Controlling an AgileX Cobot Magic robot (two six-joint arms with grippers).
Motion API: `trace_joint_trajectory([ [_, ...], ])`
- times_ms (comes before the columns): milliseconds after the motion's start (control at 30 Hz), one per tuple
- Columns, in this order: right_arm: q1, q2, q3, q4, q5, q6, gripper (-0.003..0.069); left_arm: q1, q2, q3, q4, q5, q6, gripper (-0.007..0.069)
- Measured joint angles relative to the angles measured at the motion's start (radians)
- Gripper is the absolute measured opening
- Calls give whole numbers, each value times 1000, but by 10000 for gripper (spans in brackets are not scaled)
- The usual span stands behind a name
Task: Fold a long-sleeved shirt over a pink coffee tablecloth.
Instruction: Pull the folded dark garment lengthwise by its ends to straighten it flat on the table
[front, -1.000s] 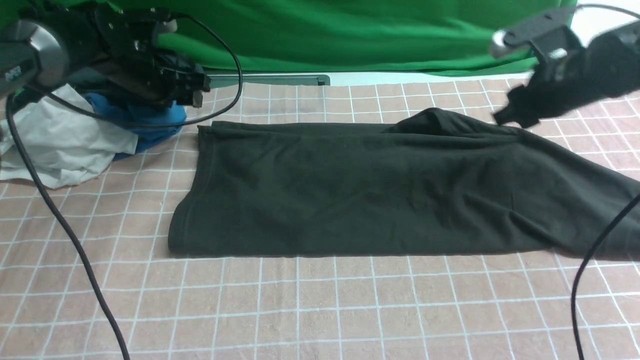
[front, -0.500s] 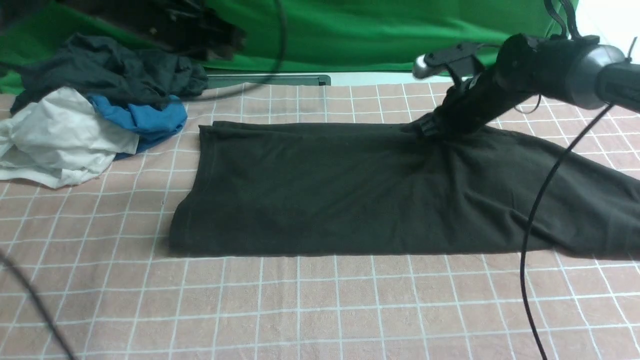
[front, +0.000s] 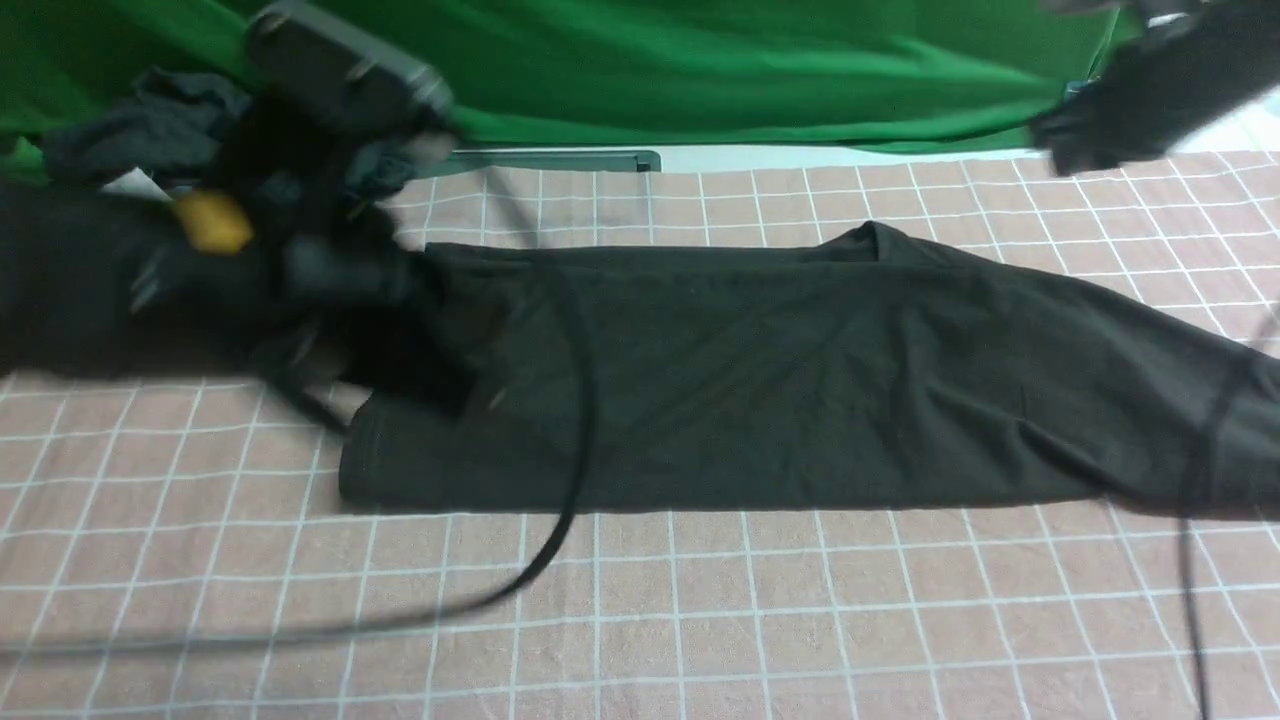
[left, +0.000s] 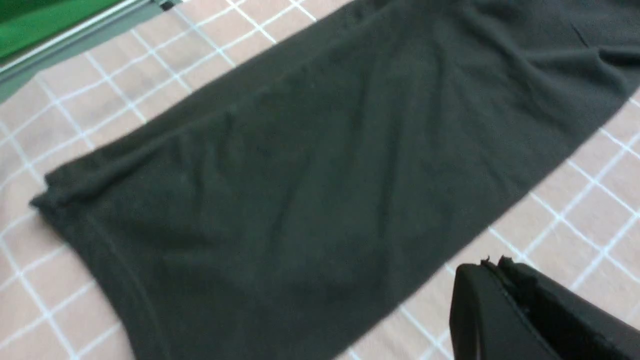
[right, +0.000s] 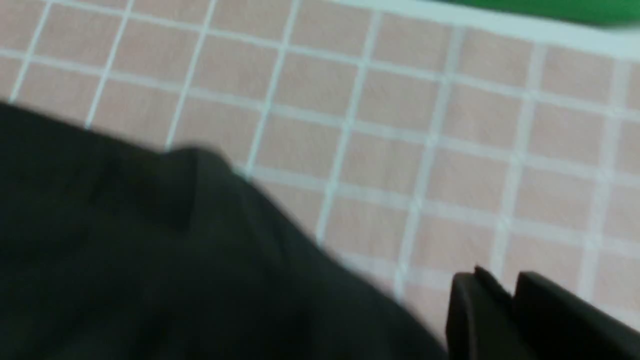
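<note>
The black long-sleeved shirt (front: 760, 370) lies folded into a long band across the pink coffee tablecloth (front: 700, 610), its neck opening (front: 868, 242) at the far edge; its logo is hidden. My left arm (front: 320, 260) is a dark blur high over the shirt's left hem. In the left wrist view the left gripper (left: 494, 263) is shut and empty, above the checked cloth just off the shirt (left: 310, 165). My right gripper (front: 1065, 140) hovers blurred at the far right, clear of the shirt. In the right wrist view the right gripper (right: 495, 281) looks shut and empty beside the shirt (right: 150, 260).
A heap of dark and white garments (front: 150, 135) sits at the far left, mostly hidden behind my left arm. The green backdrop (front: 700, 70) hangs along the back. Black cables (front: 575, 470) cross the shirt and tablecloth on both sides.
The left arm has risen and moved from the back left to the shirt's left hem. The right arm has lifted off the collar area and drawn back to the far right.
</note>
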Motion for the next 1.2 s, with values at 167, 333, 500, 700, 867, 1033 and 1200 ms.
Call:
trace_joint_trajectory([
  [167, -118, -204, 313, -14, 0, 88, 191, 0, -177, 141, -27, -157, 1, 15],
  [333, -234, -246, 470, -31, -21, 147, 412, 0, -274, 191, -34, -264, 9, 15],
  [500, -255, -190, 517, -51, -104, 151, 541, 0, -286, 197, -50, -271, 12, 15],
  [700, -255, -116, 518, -155, -208, 223, 555, 0, -286, 198, -51, -256, 13, 15],
  [867, -263, -80, 518, -198, -228, 264, 556, 0, -286, 198, -51, -247, 16, 15],
  [1033, -263, -62, 518, -182, -234, 265, 539, 0, -286, 198, -51, -246, 16, 15],
  [1200, -263, -60, 518, -156, -234, 240, 364, 0, -286, 198, -53, -245, 16, 15],
])
